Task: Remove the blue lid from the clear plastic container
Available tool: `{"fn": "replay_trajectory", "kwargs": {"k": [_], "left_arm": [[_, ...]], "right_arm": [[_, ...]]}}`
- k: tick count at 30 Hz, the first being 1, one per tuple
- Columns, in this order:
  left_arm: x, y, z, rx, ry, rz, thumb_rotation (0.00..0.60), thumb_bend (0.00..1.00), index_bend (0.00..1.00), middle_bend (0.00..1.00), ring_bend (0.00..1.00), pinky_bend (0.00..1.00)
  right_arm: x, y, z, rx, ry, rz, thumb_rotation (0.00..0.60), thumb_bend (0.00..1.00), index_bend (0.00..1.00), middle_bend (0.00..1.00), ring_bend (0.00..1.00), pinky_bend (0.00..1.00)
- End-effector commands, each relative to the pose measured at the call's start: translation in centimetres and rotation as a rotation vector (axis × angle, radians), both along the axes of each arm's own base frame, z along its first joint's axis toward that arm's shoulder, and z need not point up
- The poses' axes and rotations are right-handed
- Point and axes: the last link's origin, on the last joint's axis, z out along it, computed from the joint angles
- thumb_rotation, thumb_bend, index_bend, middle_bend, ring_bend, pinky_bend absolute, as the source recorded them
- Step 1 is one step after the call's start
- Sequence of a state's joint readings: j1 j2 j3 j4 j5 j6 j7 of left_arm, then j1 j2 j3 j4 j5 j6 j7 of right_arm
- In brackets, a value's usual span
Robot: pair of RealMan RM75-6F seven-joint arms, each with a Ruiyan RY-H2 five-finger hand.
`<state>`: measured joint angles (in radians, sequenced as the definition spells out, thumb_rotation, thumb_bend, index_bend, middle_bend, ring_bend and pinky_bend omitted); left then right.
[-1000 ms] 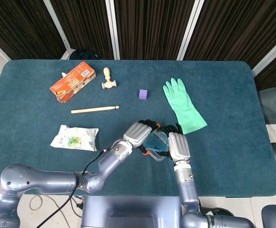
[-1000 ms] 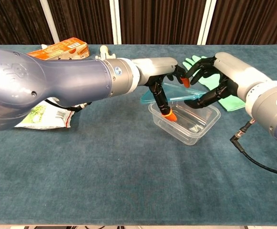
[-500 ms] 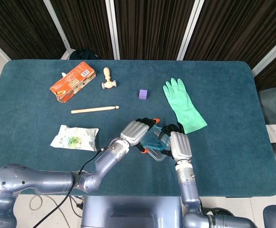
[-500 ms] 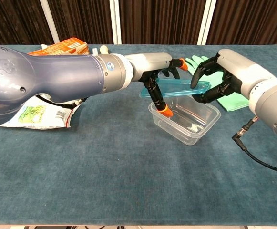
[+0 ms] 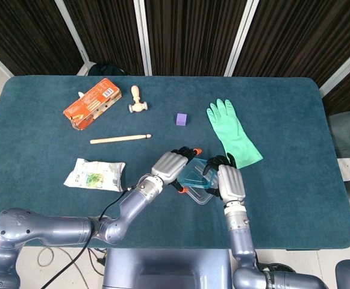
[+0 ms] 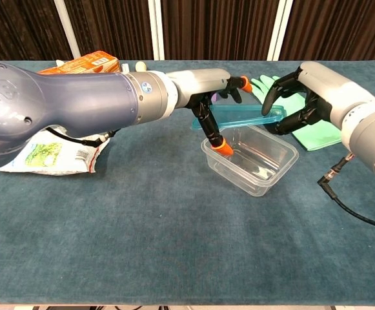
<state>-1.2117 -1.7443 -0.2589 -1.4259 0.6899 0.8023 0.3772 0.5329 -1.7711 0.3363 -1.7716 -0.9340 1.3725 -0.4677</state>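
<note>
Two hands are at work over the clear tub point(image 6: 255, 158), which sits on the blue surface point(image 6: 174, 245) near its front middle. The blue lid point(image 6: 239, 119) is already off the rim and hangs tilted just above the tub. The left hand point(image 6: 216, 97) is spread open, with one finger point(image 6: 222, 147) reaching down inside the tub. The right hand point(image 6: 297, 97) curls its fingers around the lid's far-right end. As I see it, the risk is the two hands pulling apart unevenly, twisting the thin lid until it springs loose. If the finger in the tub lifts too soon, the tub could also drag toward the green glove point(image 5: 232, 132) lying just beyond.
</note>
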Motion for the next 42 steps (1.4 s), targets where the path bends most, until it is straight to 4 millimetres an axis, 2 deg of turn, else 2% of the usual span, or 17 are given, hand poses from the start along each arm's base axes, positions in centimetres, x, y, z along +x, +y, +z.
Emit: {"fn": "replay_trajectory", "kwargs": {"k": [1,7,21,33,42], "left_arm": [[0.1,0.1,0.2,0.007,-0.009,-0.001,0.600,0.01,0.00,0.01,0.00,0.14],[0.3,0.3,0.6,0.017,-0.026,-0.003,0.600,0.00,0.00,0.00,0.00,0.09],[0.4,0.6,2.2,0.035,-0.059,0.001,0.600,0.00,0.00,0.00,0.00,0.09],[-1.5,0.7,6.9,0.084,-0.127,0.015,0.600,0.00,0.00,0.00,0.00,0.09],[-5.0,-0.2,10.8,0.119,-0.159,0.045,0.600,0.00,0.00,0.00,0.00,0.09]], "right_arm": [[0.0,0.0,0.0,-0.002,0.001,-0.001,0.600,0.65,0.68,0.34,0.19,0.00],[-0.3,0.1,0.0,-0.001,0.006,-0.005,0.600,0.65,0.69,0.34,0.19,0.00],[-0.8,-0.2,0.4,-0.016,0.013,-0.013,0.600,0.66,0.70,0.34,0.19,0.00],[-1.2,-1.6,2.3,-0.086,-0.009,-0.047,0.600,0.66,0.70,0.34,0.19,0.00],[-3.8,-3.7,5.4,-0.175,0.050,-0.086,0.600,0.66,0.70,0.34,0.19,0.00]]}}
